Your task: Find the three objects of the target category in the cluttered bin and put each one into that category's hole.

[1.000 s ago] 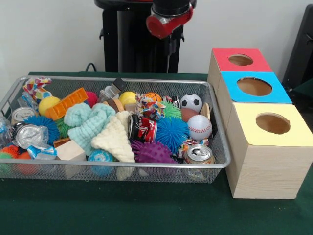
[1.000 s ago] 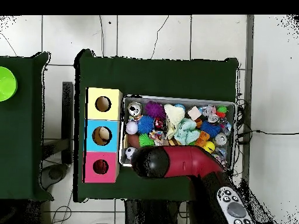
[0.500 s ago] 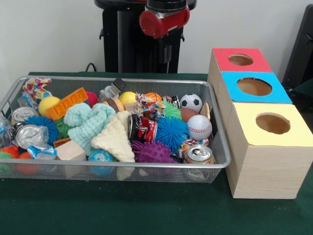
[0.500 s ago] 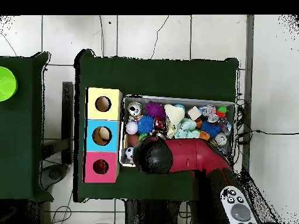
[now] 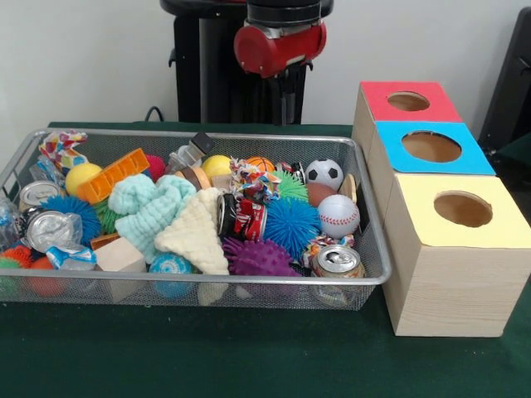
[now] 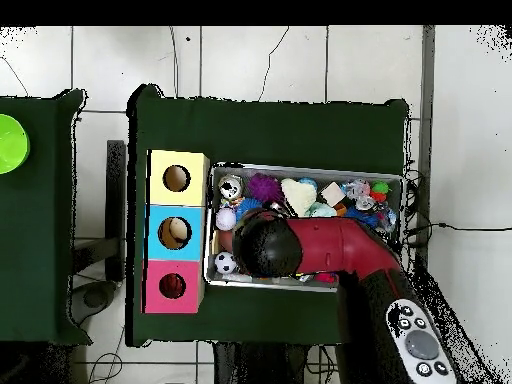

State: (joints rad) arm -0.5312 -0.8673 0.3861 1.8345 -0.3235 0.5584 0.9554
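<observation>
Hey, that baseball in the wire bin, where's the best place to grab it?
Probably across the baseball's upper half, coming straight down: its rounded top sits exposed, while the blue spiky ball and the bin's mesh wall crowd its sides.

Your wire bin (image 5: pixel 369 278) sat crammed with balls, cans and toys; beside it stood red (image 5: pixel 408 101), blue (image 5: pixel 431 147) and yellow holes (image 5: pixel 463 209).

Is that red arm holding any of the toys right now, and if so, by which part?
No, none: the tool hangs above the basket, its tip empty against the dark stand behind.
</observation>
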